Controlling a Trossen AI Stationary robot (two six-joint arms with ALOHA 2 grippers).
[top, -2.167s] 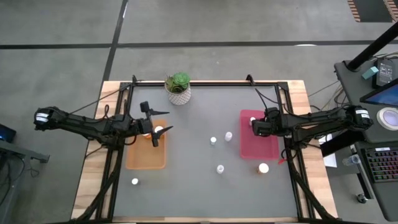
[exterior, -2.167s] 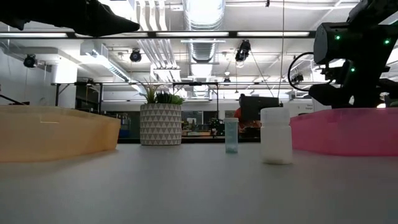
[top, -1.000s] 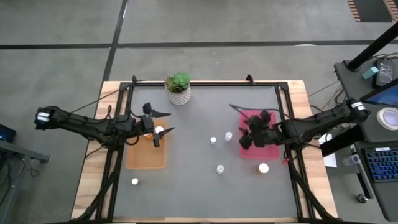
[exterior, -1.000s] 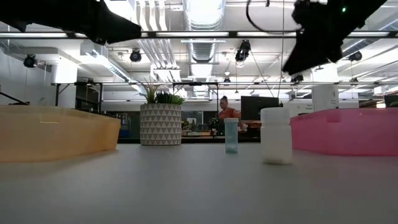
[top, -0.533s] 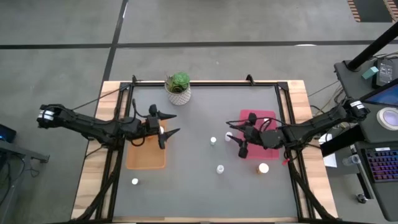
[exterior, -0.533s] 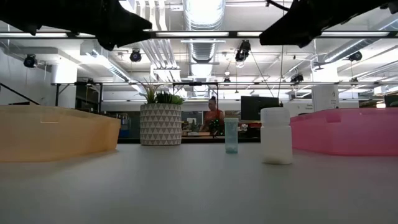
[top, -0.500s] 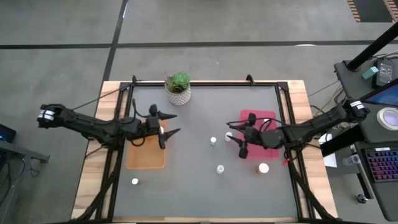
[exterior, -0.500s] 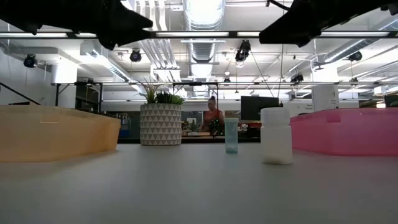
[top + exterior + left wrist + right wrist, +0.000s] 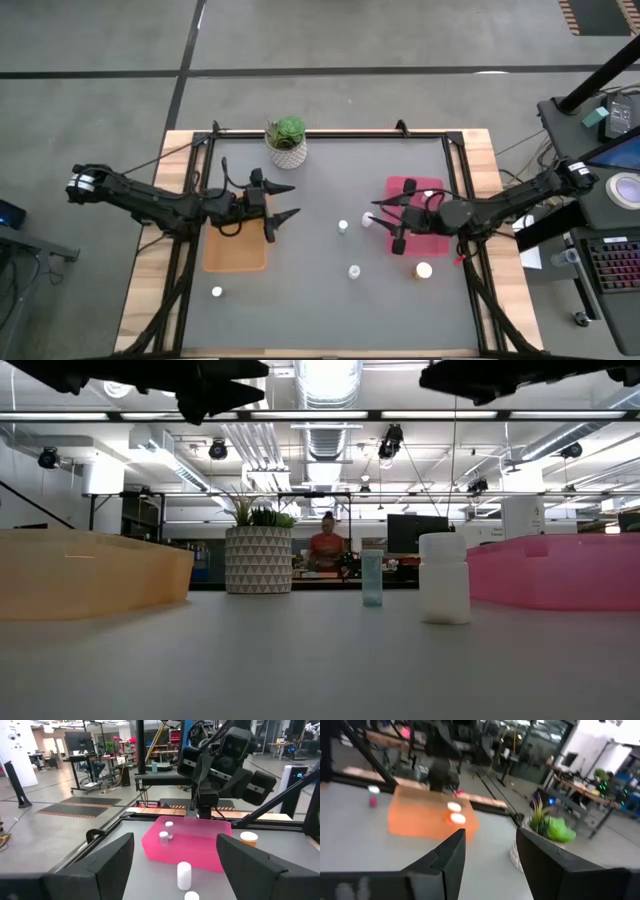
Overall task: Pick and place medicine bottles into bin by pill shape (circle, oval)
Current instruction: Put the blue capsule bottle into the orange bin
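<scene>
Medicine bottles, tiny round ones with white caps, are what I'm sorting. By my count there are nine, in three lots. Five stand loose on the grey tabletop: a slim whitish bottle (image 9: 367,219) just beside the translucent pink plastic bin (image 9: 437,243), a second slim one (image 9: 343,226) a little farther from it, a third (image 9: 354,271) off its near corner, a wider orange-bodied bottle (image 9: 424,270) just outside its near edge, and a lone bottle (image 9: 217,292) well away across the tabletop. Two more sit inside the pink bin (image 9: 169,825) (image 9: 163,837). Another two lie in the translucent orange plastic bin (image 9: 454,806) (image 9: 458,818), far from the pink one. That makes two bins and two arms.

The right tool (image 9: 386,228) hangs over the pink bin's inner edge with its fingers spread and nothing between them. The left tool (image 9: 294,200) hovers well away from the pink bin, just off the orange bin's inner edge, likewise spread and empty.

My main worry is the slim bottle beside the pink bin. It looks tall and light, so a finger clipping its cap on the way down would likely topple or roll it. I also can't read pill shape from here, so a bottle could go in the wrong bin. Both arms point toward the middle bottles, so they could crowd each other.
</scene>
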